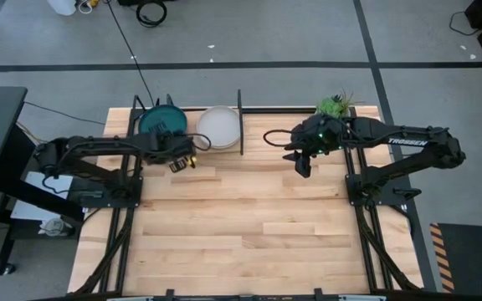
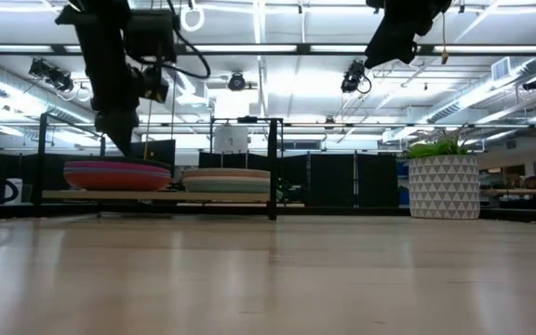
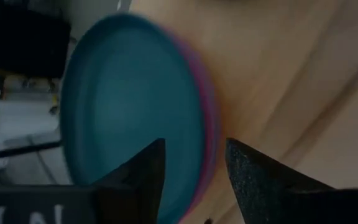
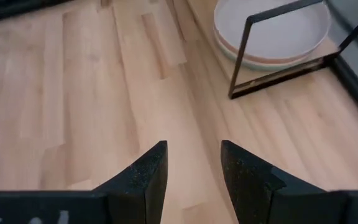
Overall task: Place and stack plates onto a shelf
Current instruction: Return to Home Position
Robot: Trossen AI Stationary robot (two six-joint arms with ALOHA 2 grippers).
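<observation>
— Looking down from above, where do the plates sit?
— In two stacks on the shelf (image 1: 283, 109) at the table's (image 1: 249, 226) far edge. The dark teal plate (image 1: 157, 121) tops the left stack and the grey-white plate (image 1: 218, 127) tops the right one, just beside the black divider (image 1: 240, 125). The left pincer (image 1: 182, 159) hovers just in front of the teal stack. The right pincer (image 1: 302, 165) hangs over bare table, near a potted plant (image 1: 335, 104).
— And at table height?
— Both stacks lie flat on the shelf's plank. The magenta plate (image 2: 110, 168) shows in the left stack, below the left arm.
— The left wrist?
— Fingers apart, nothing between them. The dark teal plate lies beyond, with a magenta rim under it.
— The right wrist?
— Also parted and empty, over wood. The grey-white plate rests on a pale peach plate (image 4: 263, 61) behind the divider.
</observation>
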